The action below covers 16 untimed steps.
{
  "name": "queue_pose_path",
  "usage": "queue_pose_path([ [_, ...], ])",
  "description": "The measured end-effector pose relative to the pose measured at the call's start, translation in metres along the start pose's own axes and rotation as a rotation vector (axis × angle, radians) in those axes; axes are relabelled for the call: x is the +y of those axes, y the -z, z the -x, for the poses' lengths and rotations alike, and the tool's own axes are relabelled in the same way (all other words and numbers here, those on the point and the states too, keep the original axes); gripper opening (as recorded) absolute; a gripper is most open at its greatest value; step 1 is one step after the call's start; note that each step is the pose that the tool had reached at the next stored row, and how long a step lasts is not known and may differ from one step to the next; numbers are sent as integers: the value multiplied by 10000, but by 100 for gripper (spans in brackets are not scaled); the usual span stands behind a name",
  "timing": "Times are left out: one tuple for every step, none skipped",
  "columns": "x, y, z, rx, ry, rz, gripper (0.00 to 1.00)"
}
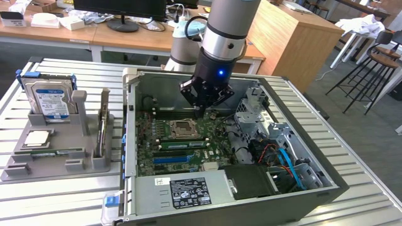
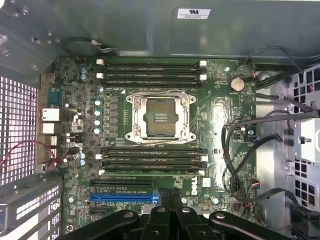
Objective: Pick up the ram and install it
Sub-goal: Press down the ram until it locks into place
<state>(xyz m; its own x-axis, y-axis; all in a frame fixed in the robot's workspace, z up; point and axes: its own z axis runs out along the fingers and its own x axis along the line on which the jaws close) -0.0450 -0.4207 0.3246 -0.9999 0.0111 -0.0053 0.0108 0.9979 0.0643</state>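
Note:
A green ram stick lies flat in the grey parts holder, at the exterior view's left, outside the computer case. A like green stick sits in a slot just in front of the CPU socket on the motherboard. My gripper hangs inside the open case, above the board just in front of the socket. In the wrist view its black fingers are pressed together, the gripper shut with nothing between them. It looks straight down on the socket and the dark memory slots beside it.
The holder also carries a hard drive, a chip and a thin board on edge. A blue slot, cables, a drive cage and the power supply crowd the case. The case walls stand around the board.

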Motion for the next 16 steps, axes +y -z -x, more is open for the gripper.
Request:
queue_pose_path([
  [1, 19, 0, 1, 0, 0, 10],
  [3, 38, 0, 4, 0, -1, 10],
  [4, 52, 0, 6, -1, 0, 10],
  [4, 57, 0, 6, -1, 0, 10],
  [4, 57, 0, 6, -1, 2, 10],
  [4, 59, 0, 6, -1, 2, 10],
  [4, 70, 0, 14, -1, -2, 10],
  [5, 85, 0, 25, -1, -3, 10],
  [6, 102, 0, 35, -2, -2, 10],
  [7, 114, 0, 42, -3, -2, 10],
  [8, 121, 0, 46, -3, -1, 10],
  [8, 129, 1, 52, -3, 0, 10],
  [8, 132, 1, 57, -3, 0, 10],
  [9, 131, 1, 56, -4, 1, 10],
  [9, 131, 1, 57, -3, 2, 10],
  [9, 132, 1, 57, -3, 1, 10],
])
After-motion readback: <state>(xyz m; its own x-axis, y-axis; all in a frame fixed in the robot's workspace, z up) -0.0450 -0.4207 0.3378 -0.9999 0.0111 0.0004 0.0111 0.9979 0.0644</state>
